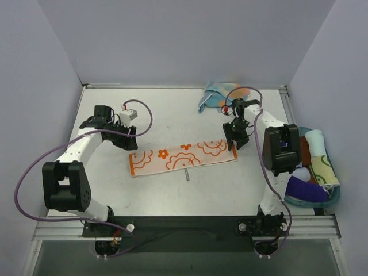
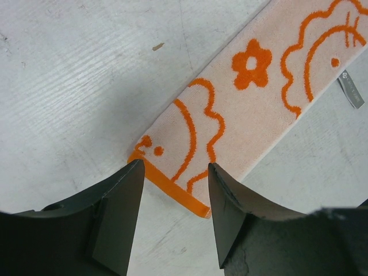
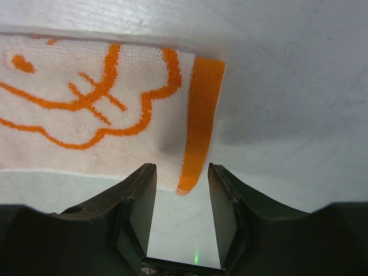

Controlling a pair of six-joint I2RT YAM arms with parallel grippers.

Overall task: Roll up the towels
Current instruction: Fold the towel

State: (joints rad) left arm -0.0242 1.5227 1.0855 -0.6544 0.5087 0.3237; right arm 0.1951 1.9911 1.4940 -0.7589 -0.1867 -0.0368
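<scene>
Over on the left, the left tool is hanging low over the desk. Its fingers are standing apart with nothing pinched between them, and the orange-hemmed left end of the white towel is lying flat just under the gap. That towel, printed with orange clouds and a flower, is stretching as a long narrow strip across the middle of the desk, slightly tilted. A small grey label is sticking out from its near edge. At the towel's right end the right tool is hovering too, fingers parted and gripping nothing, with the corner of the orange hem showing between the tips. Behind that, near the back edge, the light blue towel is sitting crumpled. Farthest right, a teal basket is holding rolled cloths, a purple one among them.
</scene>
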